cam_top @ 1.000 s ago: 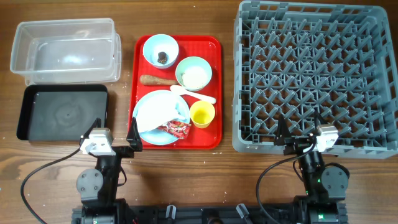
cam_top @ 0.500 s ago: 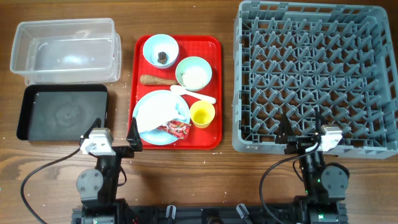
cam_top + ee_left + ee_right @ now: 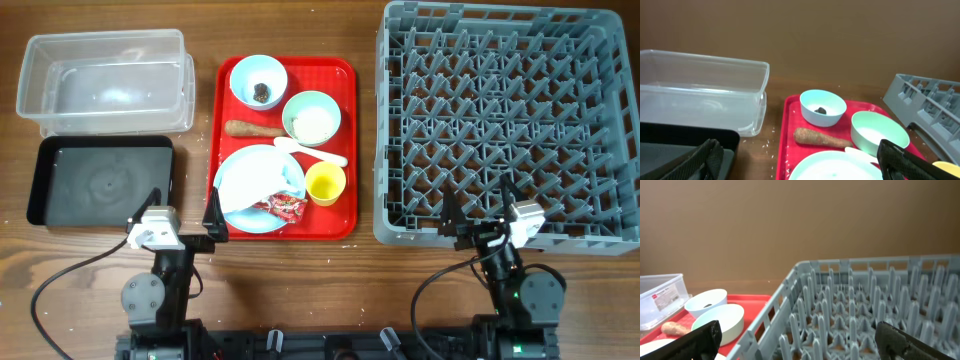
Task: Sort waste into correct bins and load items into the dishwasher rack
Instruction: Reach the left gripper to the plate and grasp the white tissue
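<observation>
On the red tray [image 3: 348,150] lie a pale blue plate [image 3: 240,172] with a crumpled white napkin [image 3: 266,188] and a red wrapper [image 3: 284,206], a bowl [image 3: 258,78] with a dark lump [image 3: 260,93], a bowl of rice [image 3: 311,118], a brown stick [image 3: 250,128], a white spoon [image 3: 312,153] and a yellow cup [image 3: 325,183]. The clear tub [image 3: 100,80] and black tray [image 3: 100,180] are at the left, the grey rack [image 3: 505,120] at the right. My left gripper [image 3: 180,216] is open and empty near the plate [image 3: 835,167]. My right gripper [image 3: 483,222] is open and empty at the rack's front edge [image 3: 805,330].
Rice grains lie scattered on the wood between the black tray and the red tray [image 3: 767,145]. A bare strip of table runs along the front edge, where both arm bases stand.
The right wrist shifted slightly to the right and came back. The left arm and the objects have not moved.
</observation>
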You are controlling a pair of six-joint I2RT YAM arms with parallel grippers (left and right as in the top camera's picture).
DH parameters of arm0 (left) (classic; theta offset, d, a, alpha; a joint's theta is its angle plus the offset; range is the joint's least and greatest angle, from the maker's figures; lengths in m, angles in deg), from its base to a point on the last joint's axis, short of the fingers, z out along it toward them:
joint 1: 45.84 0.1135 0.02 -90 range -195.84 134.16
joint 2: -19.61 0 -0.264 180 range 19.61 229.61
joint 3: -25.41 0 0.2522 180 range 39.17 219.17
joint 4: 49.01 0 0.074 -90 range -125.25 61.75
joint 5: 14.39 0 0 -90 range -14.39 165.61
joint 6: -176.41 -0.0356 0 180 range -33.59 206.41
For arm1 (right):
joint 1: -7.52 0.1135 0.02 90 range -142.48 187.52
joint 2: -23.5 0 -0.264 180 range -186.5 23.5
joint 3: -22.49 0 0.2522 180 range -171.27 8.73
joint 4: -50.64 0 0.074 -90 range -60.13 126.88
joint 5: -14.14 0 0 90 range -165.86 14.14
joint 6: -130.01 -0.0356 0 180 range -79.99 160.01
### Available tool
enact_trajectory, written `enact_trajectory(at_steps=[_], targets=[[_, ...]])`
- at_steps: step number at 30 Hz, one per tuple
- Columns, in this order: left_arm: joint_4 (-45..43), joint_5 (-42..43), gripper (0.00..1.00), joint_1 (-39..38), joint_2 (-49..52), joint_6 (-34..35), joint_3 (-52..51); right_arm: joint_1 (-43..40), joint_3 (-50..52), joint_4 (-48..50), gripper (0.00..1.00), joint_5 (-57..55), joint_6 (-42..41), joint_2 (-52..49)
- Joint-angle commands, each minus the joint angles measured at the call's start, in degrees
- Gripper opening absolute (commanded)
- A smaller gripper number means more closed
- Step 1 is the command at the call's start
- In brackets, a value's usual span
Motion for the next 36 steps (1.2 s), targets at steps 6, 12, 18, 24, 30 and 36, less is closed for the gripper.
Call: enact_trajectory(at_steps=[6,12,18,24,30,36], targets=[[-0.6,-0.7,1.00,0.3,7.9,0.1,17.6,-0.3,-18.6,0.1,1.00,7.9,13.0,-12.8],[7.7,-0.7,1.00,0.3,24.0,0.1,35.5,-0.3,-31.3,-2.6,1.00,14.8,13.3,-27.1],[32.8,1.1,1.00,0.1,48.6,0.1,59.8,-0.3,-47.2,-23.0,1.00,17.0,13.4,-42.6],[49.2,12.8,1.00,0.1,69.6,0.2,66.3,-0.3,-54.0,-37.8,1.00,16.3,16.3,-53.6],[51.1,19.0,1.00,0.2,85.6,3.8,66.3,-0.3,-53.9,-40.9,1.00,15.7,13.6,-63.6],[48.9,26.6,1.00,-1.1,94.8,0.4,66.3,-0.3,-53.9,-42.6,1.00,15.7,7.7,-72.5]])
